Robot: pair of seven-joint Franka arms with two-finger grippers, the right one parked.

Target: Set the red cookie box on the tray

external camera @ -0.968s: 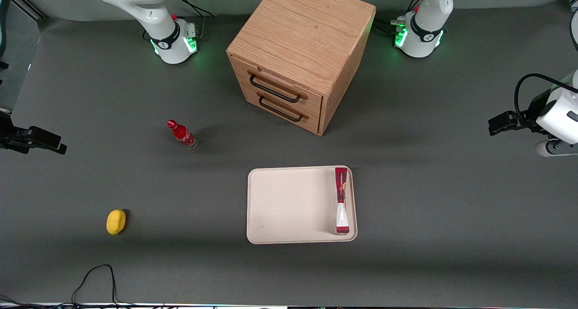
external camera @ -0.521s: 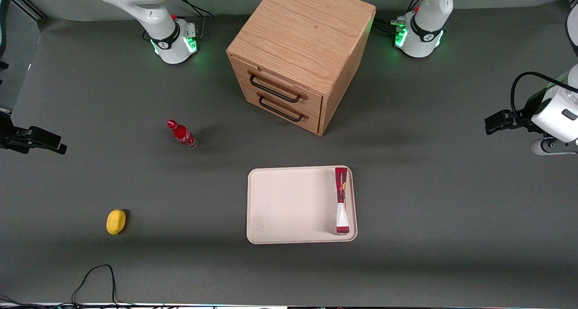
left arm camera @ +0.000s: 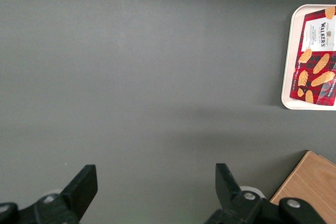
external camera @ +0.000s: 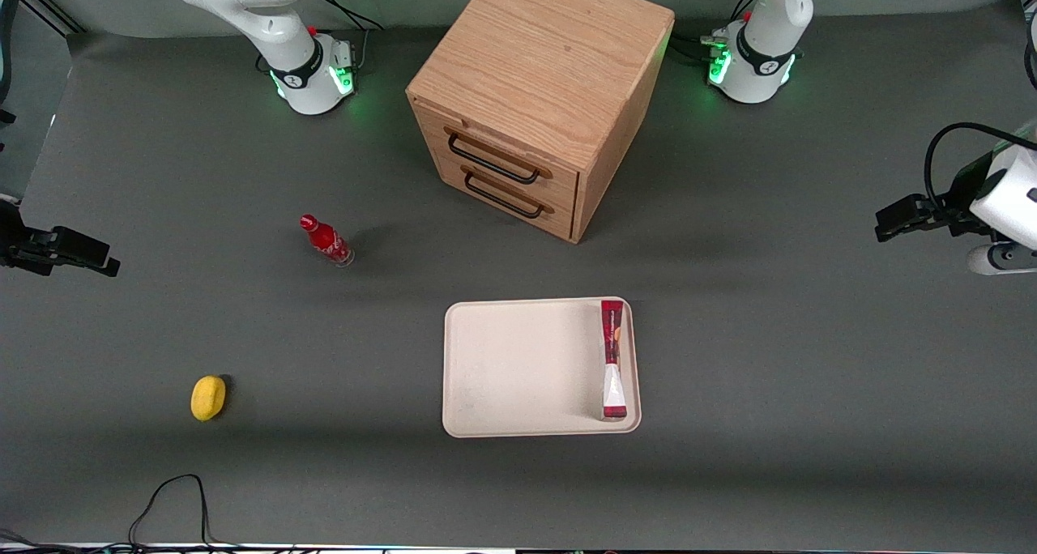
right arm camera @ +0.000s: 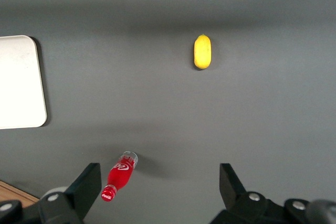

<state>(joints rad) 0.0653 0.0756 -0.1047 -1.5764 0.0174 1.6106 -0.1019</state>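
Note:
The red cookie box [external camera: 612, 360] stands on its long narrow side on the cream tray [external camera: 518, 368], along the tray's edge toward the working arm's end. The left wrist view shows part of the box [left arm camera: 317, 61], red tartan with cookie pictures, inside the tray's rim [left arm camera: 286, 51]. My gripper [external camera: 895, 220] hangs well above the bare table at the working arm's end, far from the tray. It is open [left arm camera: 155, 167], its fingers spread wide with nothing between them.
A wooden drawer cabinet [external camera: 539, 100] with two black handles stands farther from the front camera than the tray. A small red bottle [external camera: 326, 242] and a yellow lemon-like object [external camera: 208, 398] sit toward the parked arm's end. A black cable [external camera: 174, 497] lies near the front edge.
The working arm's wrist has shifted slightly at its end of the table. The box and tray have not moved.

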